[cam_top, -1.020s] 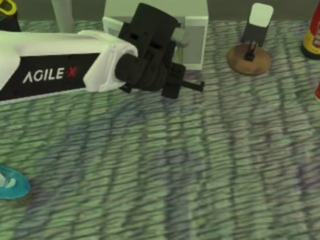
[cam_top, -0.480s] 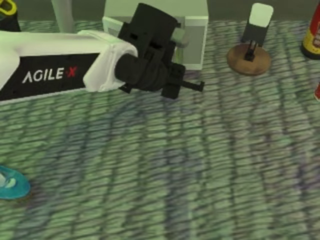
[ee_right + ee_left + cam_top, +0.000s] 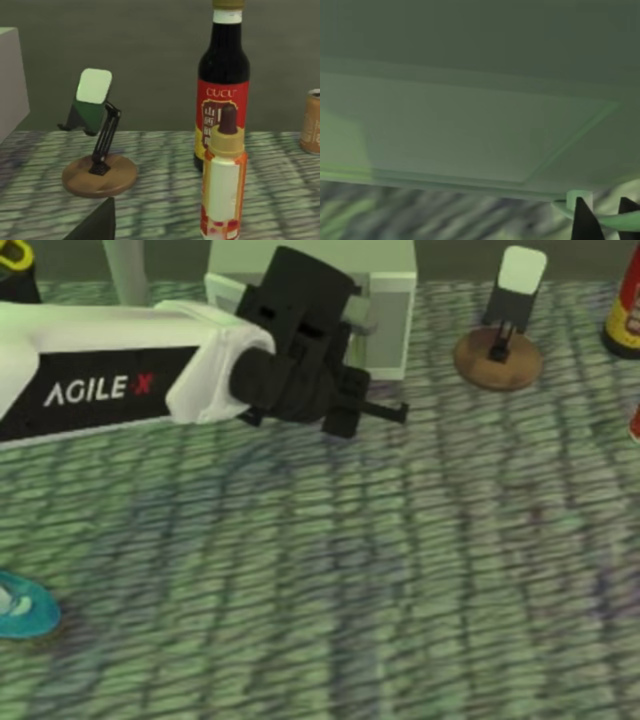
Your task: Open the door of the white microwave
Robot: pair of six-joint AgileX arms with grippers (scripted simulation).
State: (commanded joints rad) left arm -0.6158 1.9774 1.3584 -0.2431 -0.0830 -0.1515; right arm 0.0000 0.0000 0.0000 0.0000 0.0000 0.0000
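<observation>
Left gripper (image 3: 352,325) pressed against the door (image 3: 470,135) of the white microwave (image 3: 385,300), dark fingertips (image 3: 582,220) straddling its thin handle (image 3: 615,220), closed on it. Beyond to the right, phone stand (image 3: 498,345), dark sauce bottle (image 3: 223,85).

white microwave (image 3: 385,300): smooth matt white shell, plastic-looking.
door (image 3: 470,135): pale translucent window in a smooth frame, dull sheen — right in front of the left gripper (image 3: 605,225) jaws.
door handle (image 3: 600,217): thin, smooth pale loop between the jaws.
left gripper: matt black, hard plastic look; the arm shell behind it is glossy white.
desk (image 3: 400,570): rough woven cloth, green-grey, matt.
phone stand (image 3: 97,145): round wooden base, matt black arm, smooth pale plate.
sauce bottle (image 3: 222,85): dark, glossy glass, red paper label.
small bottle (image 3: 223,195): smooth plastic — white and orange.
</observation>
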